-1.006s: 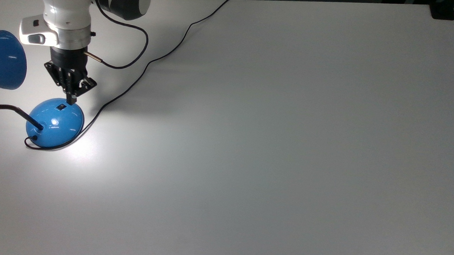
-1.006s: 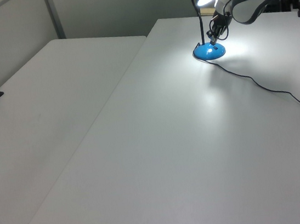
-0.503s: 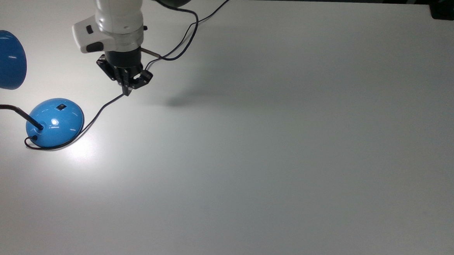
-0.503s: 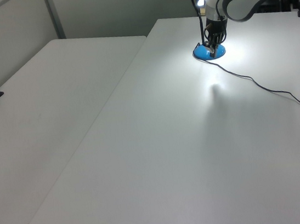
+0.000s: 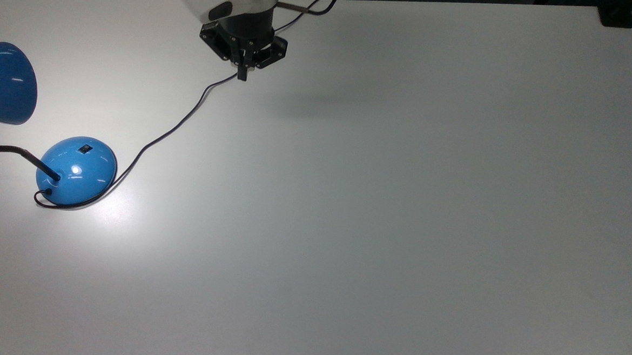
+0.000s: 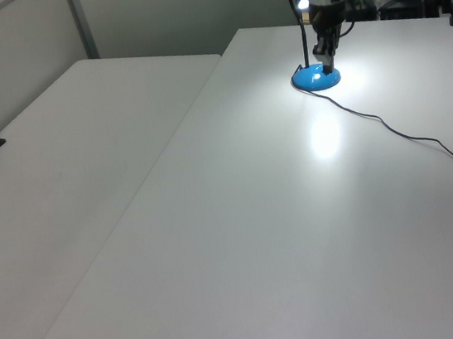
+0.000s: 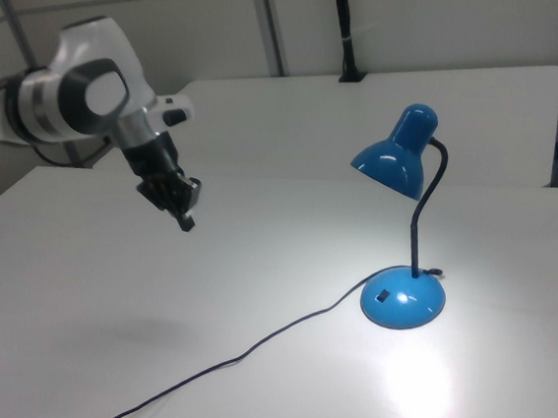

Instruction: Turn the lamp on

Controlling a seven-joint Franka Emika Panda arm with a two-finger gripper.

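A: Where is the lamp (image 7: 398,217) sitting right now?

B: It is standing on the white table (image 5: 401,203), at the top view's left edge. Its dome base (image 5: 76,170) is resting flat, the thin neck is rising from it, and the shade (image 5: 3,82) is hanging out past the base. A bright pool of light is lying on the table just beside the base, so I am judging the lamp to be lit already.

A: And the end effector?

B: The end effector (image 5: 242,68) is hanging in the air, well apart from the lamp. In the top view the base is lying down and to the left of it; in the right view the lamp is lying to the right of the end effector (image 7: 182,210) and lower. Its two fingers are pressed together, pointing down, with nothing between them.

A: Is anything lying between them?

B: The black cord (image 5: 167,129) is trailing across the table from the base toward the spot under the end effector, then on toward the table's far edge. The small black switch (image 5: 85,148) is sitting on top of the dome, on the side facing the end effector. If another press were wanted, I am thinking the approach would be straight, with just the cord underneath and the neck behind the switch.
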